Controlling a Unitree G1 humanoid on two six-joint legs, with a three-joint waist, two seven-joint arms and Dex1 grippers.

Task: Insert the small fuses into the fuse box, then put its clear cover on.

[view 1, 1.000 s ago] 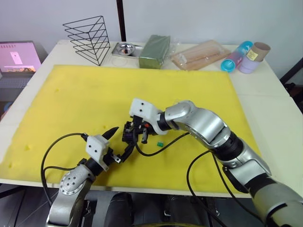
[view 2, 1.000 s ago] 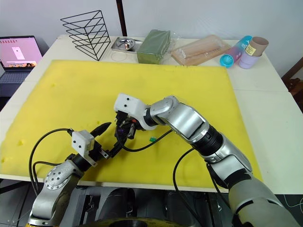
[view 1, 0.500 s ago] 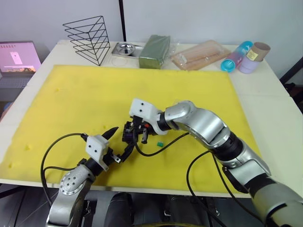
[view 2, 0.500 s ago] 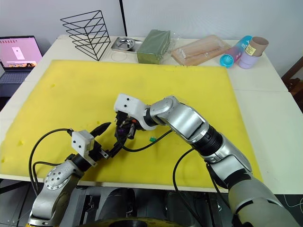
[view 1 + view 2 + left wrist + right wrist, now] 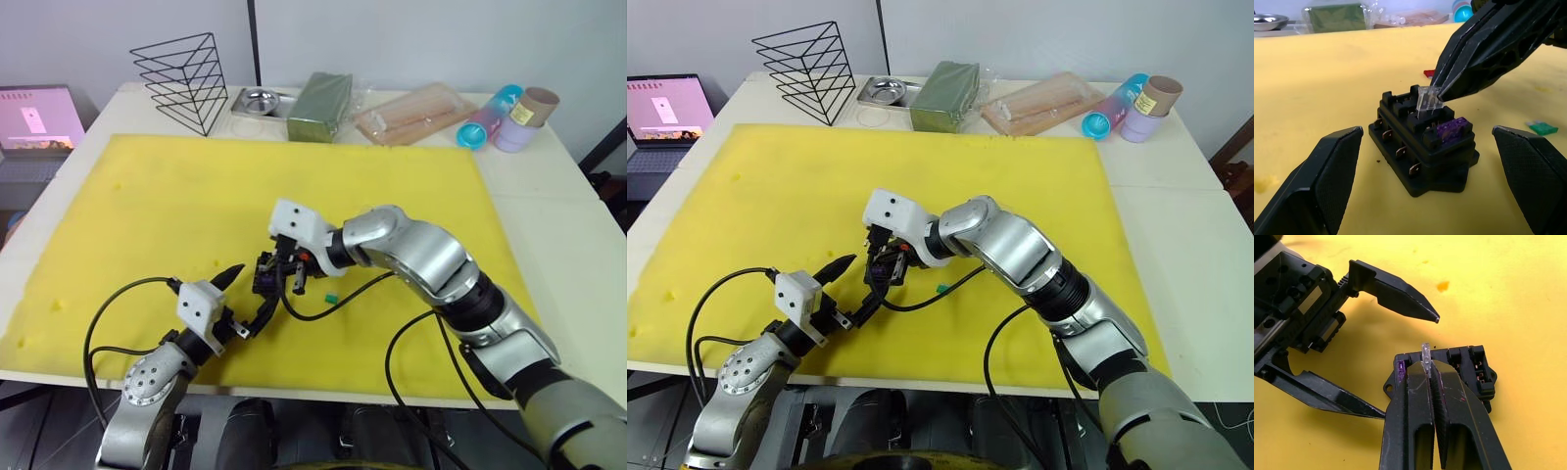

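Observation:
The black fuse box (image 5: 1422, 147) sits on the yellow foam mat (image 5: 147, 215) near its front middle. My right gripper (image 5: 1427, 363) is shut on the pale clear fuse (image 5: 1427, 99) and holds it upright, its blades at a slot on top of the box. A purple fuse (image 5: 1452, 128) sits in a neighbouring slot. The green fuse (image 5: 331, 298) lies on the foam just right of the box, and the red fuse (image 5: 1428, 73) lies beyond it. My left gripper (image 5: 257, 286) is open, one finger on each side of the box, not touching it. The clear cover is out of view.
Along the table's back edge stand a black wire rack (image 5: 181, 78), a metal dish (image 5: 260, 98), a green packet (image 5: 320, 106), a clear bag of sticks (image 5: 411, 113) and cups (image 5: 509, 116). A laptop (image 5: 39, 117) sits off to the left.

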